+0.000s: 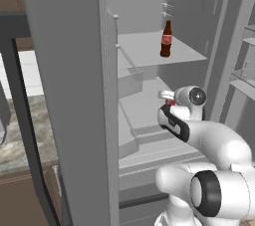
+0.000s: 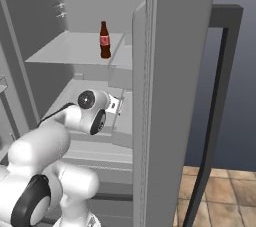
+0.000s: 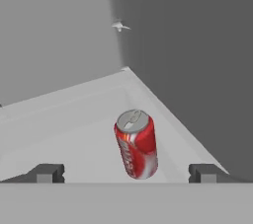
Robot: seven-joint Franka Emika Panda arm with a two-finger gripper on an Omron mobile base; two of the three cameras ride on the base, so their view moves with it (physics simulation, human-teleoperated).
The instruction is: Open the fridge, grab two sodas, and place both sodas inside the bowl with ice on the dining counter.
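The gripper (image 3: pixel 126 173) is inside the open fridge (image 1: pixel 74 95), at the level of the lower shelf (image 3: pixel 74 129). Its jaws stand fully apart and hold nothing. The can (image 3: pixel 136 144) stands upright on this shelf, between the two fingertips (image 3: pixel 47 172) and slightly beyond them, without contact on either side. It sits near the back right corner of the compartment.

The can is a short red cylinder with white lettering on its side and a flat silver top with a pull tab. The bottle (image 1: pixel 166 39) stands upright on the shelf above. It is slim and dark brown, with a red label.

The fridge interior is smooth, matte grey, with flat shelves and plain walls. Small pegs project from the back wall.
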